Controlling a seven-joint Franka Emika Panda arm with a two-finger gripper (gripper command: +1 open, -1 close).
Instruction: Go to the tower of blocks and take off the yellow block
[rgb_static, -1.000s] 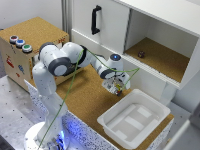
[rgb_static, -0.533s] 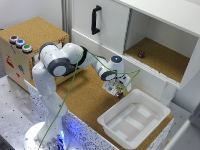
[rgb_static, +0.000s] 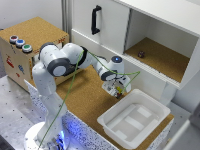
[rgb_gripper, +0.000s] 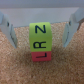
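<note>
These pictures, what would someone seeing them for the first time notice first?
In the wrist view, the tower of blocks stands upright on the cork surface between the open pincer fingers, its yellow block topmost, marked Z. In the exterior view, the white arm reaches down beside a white tub, below an open cabinet shelf.

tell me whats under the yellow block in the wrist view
The yellow block sits directly on a red block, which rests on the cork surface. No third block is visible in this view.
</note>
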